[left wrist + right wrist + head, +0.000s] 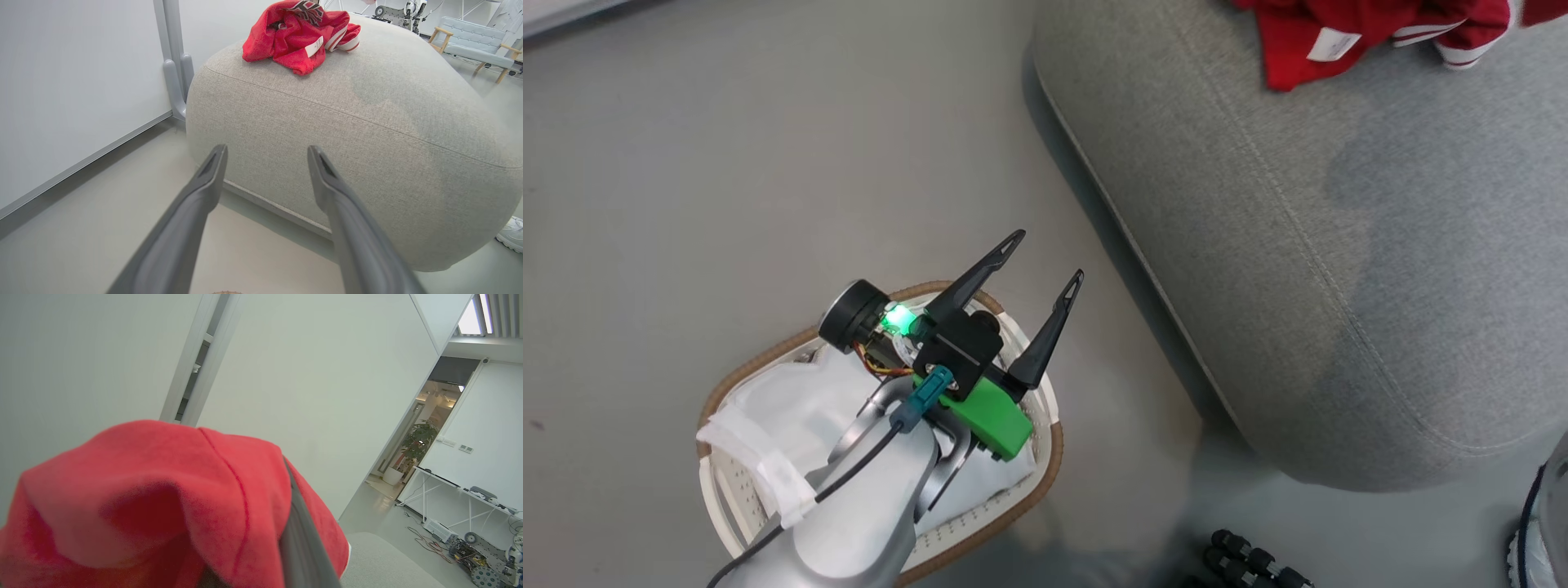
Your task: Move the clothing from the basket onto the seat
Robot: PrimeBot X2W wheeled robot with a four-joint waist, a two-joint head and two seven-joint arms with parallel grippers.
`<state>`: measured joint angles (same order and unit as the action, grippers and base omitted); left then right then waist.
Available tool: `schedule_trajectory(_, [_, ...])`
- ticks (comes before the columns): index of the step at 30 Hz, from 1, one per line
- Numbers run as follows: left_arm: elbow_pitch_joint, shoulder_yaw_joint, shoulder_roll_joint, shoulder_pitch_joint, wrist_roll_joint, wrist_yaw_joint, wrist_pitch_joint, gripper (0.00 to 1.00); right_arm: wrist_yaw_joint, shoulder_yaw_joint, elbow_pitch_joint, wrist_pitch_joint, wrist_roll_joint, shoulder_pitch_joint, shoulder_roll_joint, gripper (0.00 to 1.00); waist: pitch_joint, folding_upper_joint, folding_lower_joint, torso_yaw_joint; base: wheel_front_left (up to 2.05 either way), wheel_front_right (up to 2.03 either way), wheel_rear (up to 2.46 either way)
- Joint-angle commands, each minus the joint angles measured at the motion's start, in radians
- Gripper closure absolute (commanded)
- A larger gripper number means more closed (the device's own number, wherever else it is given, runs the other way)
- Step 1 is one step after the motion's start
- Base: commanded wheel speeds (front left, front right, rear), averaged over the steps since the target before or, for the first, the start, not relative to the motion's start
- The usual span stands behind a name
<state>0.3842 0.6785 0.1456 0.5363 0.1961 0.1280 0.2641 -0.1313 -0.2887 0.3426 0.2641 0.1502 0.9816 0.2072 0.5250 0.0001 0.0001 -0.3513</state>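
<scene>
One red garment [300, 36] on seat [367, 130], left tool [1047, 256] spread empty over basket [1055, 441], second garment [163, 498] shrouding right tool [300, 543], grip unclear

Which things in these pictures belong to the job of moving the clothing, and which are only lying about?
Belong to the job: red clothing on the seat; red fabric in the right wrist view; basket; left end effector, open and empty.
Lying about: white liner sheet in the basket; shoe; black ridged object; armchair.
</scene>
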Motion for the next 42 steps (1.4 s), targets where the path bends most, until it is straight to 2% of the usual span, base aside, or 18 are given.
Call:
schedule_trajectory(1, [-0.01,-0.002,0.016,0.029,-0.006,0.004,0.0,0.0,0.001,-0.018,0.018,0.0,0.005,0.028,0.016,1.0,0.114,-0.0001,-0.0001,0.076,0.0,0.0,0.0])
schedule_trajectory(9, [-0.041,0.014,0.022,0.087,-0.033,0.004,-0.001,0.0,0.001,-0.149,0.146,0.001,0.031,0.077,0.069,1.0,0.216,-0.0001,-0.0001,0.119,0.0,0.0,0.0])
schedule_trajectory(17, [-0.041,0.018,0.026,0.108,-0.035,-0.006,-0.002,0.0,0.001,-0.21,0.24,0.0,0.059,0.01,0.031,1.0,0.25,-0.0001,-0.0001,0.12,0.0,0.0,0.0])
schedule_trajectory(18, [-0.039,0.019,0.028,0.107,-0.034,-0.006,-0.002,0.0,0.001,-0.217,0.242,0.0,0.059,0.003,0.025,0.98,0.249,-0.0001,-0.0001,0.118,0.0,0.0,0.0])
schedule_trajectory(21, [-0.036,0.021,0.028,0.105,-0.03,-0.009,-0.002,0.0,0.001,-0.228,0.238,0.0,0.063,-0.024,-0.001,0.78,0.243,-0.0001,-0.0001,0.111,0.0,0.0,0.0])
schedule_trajectory(22, [-0.034,0.022,0.029,0.105,-0.028,-0.009,-0.002,0.0,0.001,-0.229,0.235,0.0,0.066,-0.03,-0.006,0.75,0.241,-0.0001,-0.0001,0.109,0.0,0.0,0.0])
schedule_trajectory(24, [-0.031,0.023,0.03,0.105,-0.024,-0.009,-0.001,0.0,0.001,-0.227,0.229,0.0,0.072,-0.043,-0.017,0.64,0.231,-0.0001,-0.0001,0.105,0.0,0.0,0.0])
schedule_trajectory(25, [-0.029,0.023,0.029,0.104,-0.023,-0.009,-0.001,0.0,0.001,-0.223,0.223,0.0,0.073,-0.053,-0.021,0.27,0.225,-0.0001,-0.0001,0.103,0.0,0.0,0.0])
schedule_trajectory(26, [-0.027,0.024,0.028,0.102,-0.021,-0.01,-0.001,0.0,0.001,-0.221,0.219,0.0,0.075,-0.061,-0.025,0.02,0.219,-0.0001,-0.0001,0.102,0.0,0.0,0.0])
schedule_trajectory(34, [-0.032,0.002,0.008,0.071,0.023,-0.011,0.0,0.0,0.001,-0.197,0.16,0.0,0.079,-0.148,-0.034,0.0,0.133,-0.0001,-0.0001,0.108,0.0,0.0,0.0])
schedule_trajectory(42, [-0.054,-0.071,-0.016,0.02,0.061,-0.018,0.0,0.0,0.001,-0.128,0.131,0.0,0.075,-0.223,-0.007,0.0,-0.003,-0.0001,-0.0001,0.153,0.0,0.0,0.0])
